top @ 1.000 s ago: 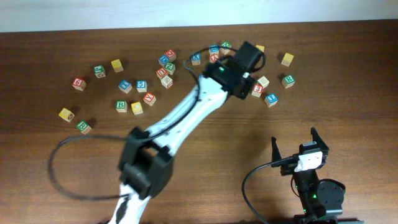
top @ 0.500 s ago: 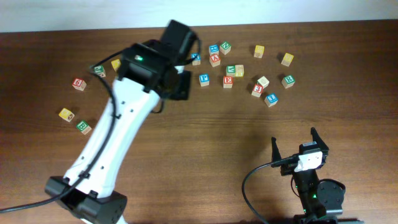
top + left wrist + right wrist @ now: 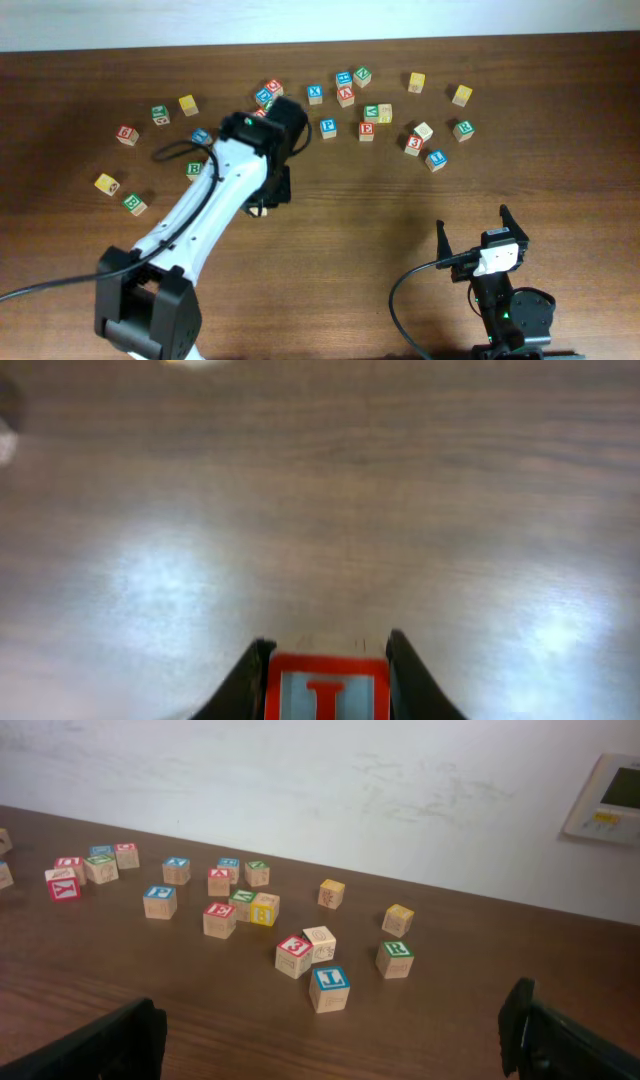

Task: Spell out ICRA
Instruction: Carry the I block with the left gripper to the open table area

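Left of centre in the overhead view, over a bare stretch of the dark brown wooden table (image 3: 350,225), the left gripper (image 3: 328,660) is pinched on the small wooden cube with a red-printed "I" (image 3: 325,690). The wrist view shows its two dark fingers (image 3: 252,675) narrowed against the cube's left and right sides, with the red-bordered "I" face towards the camera at the bottom edge of the frame. Whether the cube rests on the wood or hangs above it cannot be told.

At the lower right of the overhead view, the right gripper (image 3: 472,222) is spread wide. It holds nothing and touches nothing, and its black fingers (image 3: 110,1040) sit at the two bottom corners of its own wrist view.

The other letter cubes lie scattered along the upper part of the table, well apart from both grippers. The small wooden cube with a red-printed "A" (image 3: 346,97) is upper centre. The yellow-faced wooden block (image 3: 384,113) is just to its lower right, touching a green-printed cube (image 3: 372,111). The wooden cube with a green-printed "R" (image 3: 462,129) stands alone at the right end of the scatter. A red "E" cube (image 3: 367,130) and a red "3" cube (image 3: 413,143) lie between them.
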